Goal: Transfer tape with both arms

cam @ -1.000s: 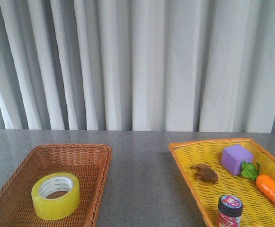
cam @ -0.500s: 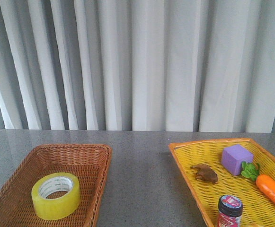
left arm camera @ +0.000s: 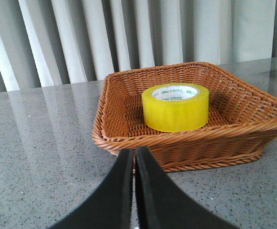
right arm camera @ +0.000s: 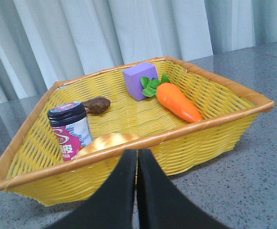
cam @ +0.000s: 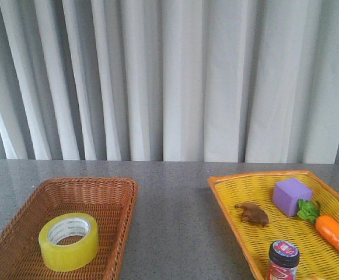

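A yellow roll of tape (cam: pixel 68 241) is lying flat inside a brown wicker basket (cam: pixel 114 185) on the robot's left. The left claw (left arm camera: pixel 134 157) is waiting outside that basket, fingers pressed together and empty. The right claw (right arm camera: pixel 137 160) is likewise closed, facing a yellow basket (right arm camera: pixel 233 98). Risk: reaching in without opening could knock the tape or snag the basket rim.

Staged lab tabletop: grey stone-look table (cam: pixel 175 221), pale curtain (cam: pixel 169 76) backdrop
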